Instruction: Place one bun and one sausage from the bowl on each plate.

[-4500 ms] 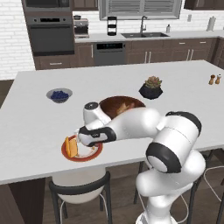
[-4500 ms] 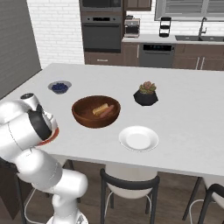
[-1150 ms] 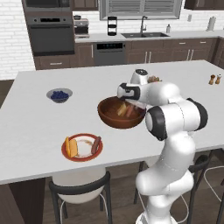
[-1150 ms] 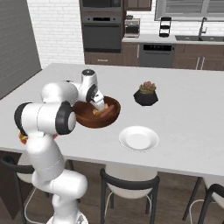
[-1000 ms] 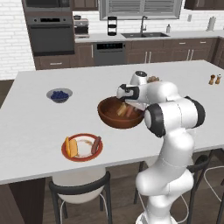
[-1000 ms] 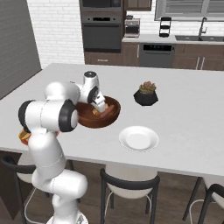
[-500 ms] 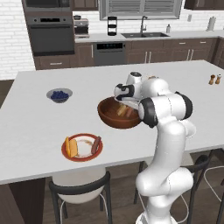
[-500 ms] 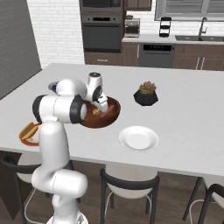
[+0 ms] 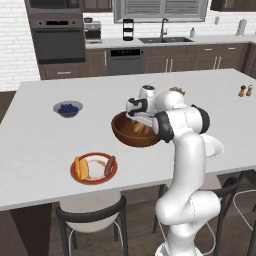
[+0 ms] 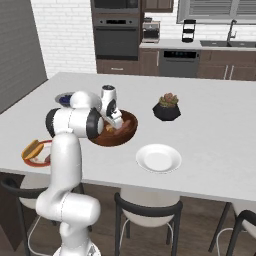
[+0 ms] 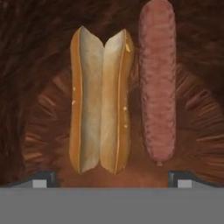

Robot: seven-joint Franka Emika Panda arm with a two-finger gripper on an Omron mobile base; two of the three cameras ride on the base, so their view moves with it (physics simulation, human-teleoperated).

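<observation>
The dark wooden bowl (image 9: 125, 134) (image 10: 129, 131) stands mid-counter. My gripper (image 9: 137, 120) (image 10: 116, 122) (image 11: 113, 179) reaches down into it, open and holding nothing. In the hand view a split bun (image 11: 101, 100) and a sausage (image 11: 157, 81) lie side by side on the bowl's floor (image 11: 39, 65), just ahead of the wide-spread fingertips (image 11: 43, 178). The red-rimmed plate (image 9: 93, 179) (image 10: 46, 145) near the front edge carries a bun (image 9: 81, 167) (image 10: 32, 148) and a sausage (image 9: 109, 165). The plain white plate (image 10: 158, 158) (image 9: 216, 148) lies bare, partly behind my arm in the left base view.
A small grey bowl of blueberries (image 9: 67, 108) (image 10: 63, 98) sits at the far left. A black plant pot (image 10: 167, 108) stands beyond the wooden bowl. Salt and pepper shakers (image 9: 245, 90) are at the far right. Stools line the counter's near edge.
The gripper has come from the red-rimmed plate to the wooden bowl. Over the last second the arm has leaned forward and the hand has sunk into the bowl, still open.
</observation>
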